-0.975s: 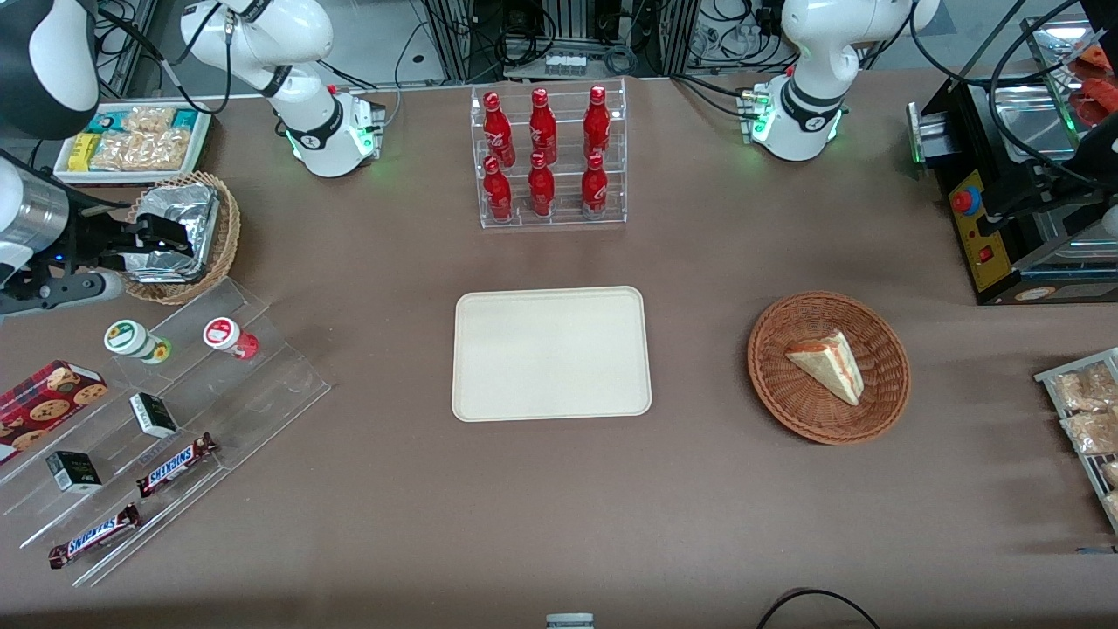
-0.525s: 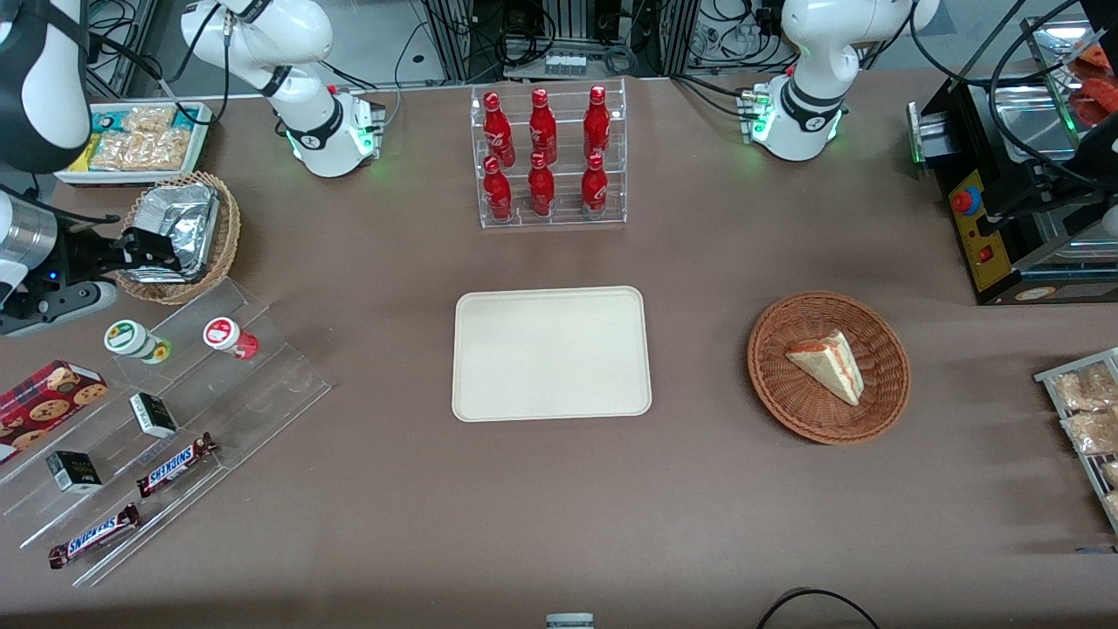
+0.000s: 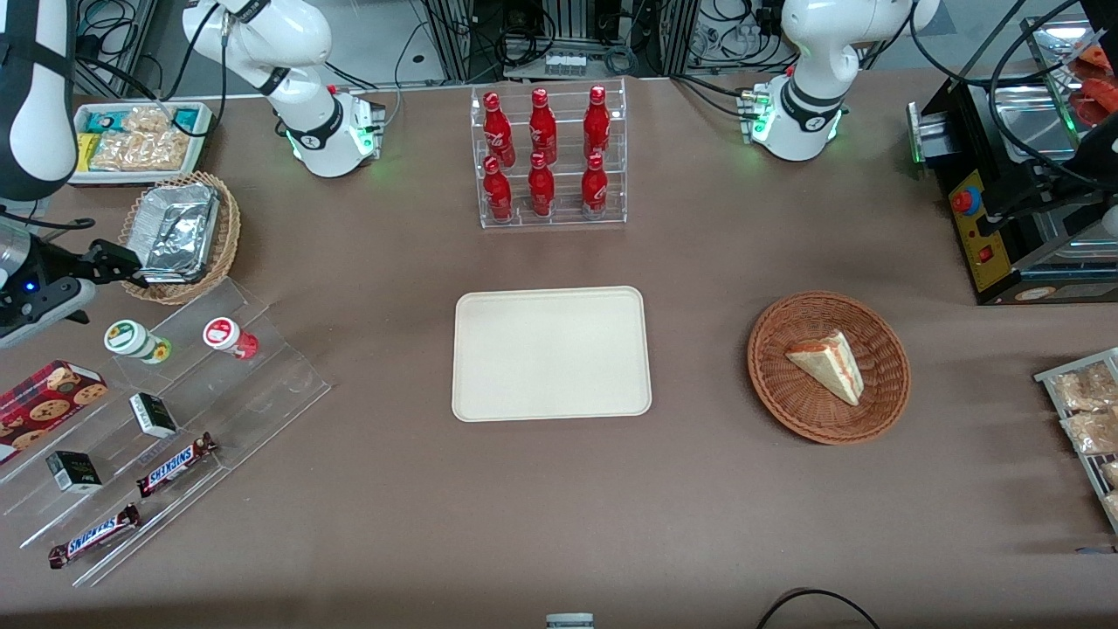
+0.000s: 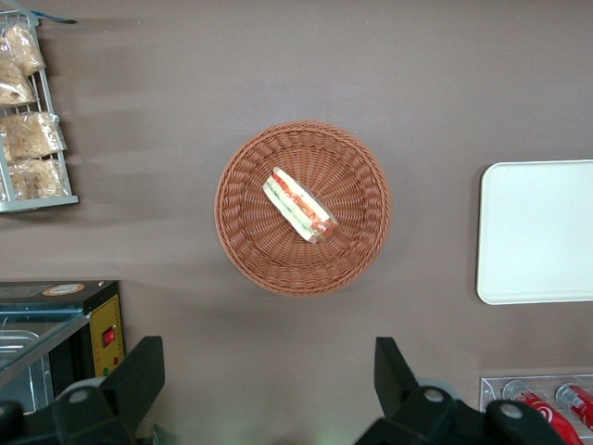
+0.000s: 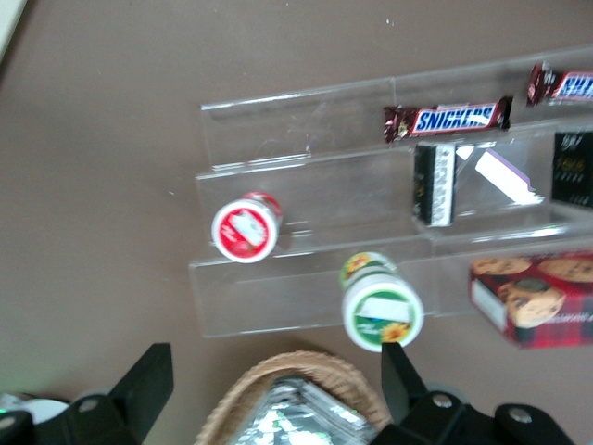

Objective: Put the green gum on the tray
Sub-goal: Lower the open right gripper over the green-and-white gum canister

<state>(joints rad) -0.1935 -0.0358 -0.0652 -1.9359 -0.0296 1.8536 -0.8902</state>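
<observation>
Cream-beige and bare, the tray (image 3: pixel 551 354) lies flat in the middle of the brown table (image 3: pixel 699 524) as the front camera sees it. Well apart from it, toward the working arm's end, the green gum (image 3: pixel 136 341) stands upright on the top step of a clear acrylic stand (image 3: pixel 253 393), just beside a red-marked bottle (image 3: pixel 230 337). The gripper (image 3: pixel 122 264) hangs above the wicker basket (image 3: pixel 229 236) with its foil container (image 3: pixel 179 230), farther from the camera than the gum and not touching it. On the lower steps lie two Snickers bars (image 3: pixel 175 464) and small dark boxes (image 3: pixel 154 414).

From the left wrist camera, a second basket (image 4: pixel 303 208) holds a sandwich wedge (image 4: pixel 299 205), and the tray's edge (image 4: pixel 536 232) shows nearby.

From the right wrist camera, the gum's white lid with its green mark (image 5: pixel 382 312) faces the lens, near one finger (image 5: pixel 401 371); the two fingers are spread wide apart with nothing between them, and the basket rim (image 5: pixel 296 366) sits in the gap.
</observation>
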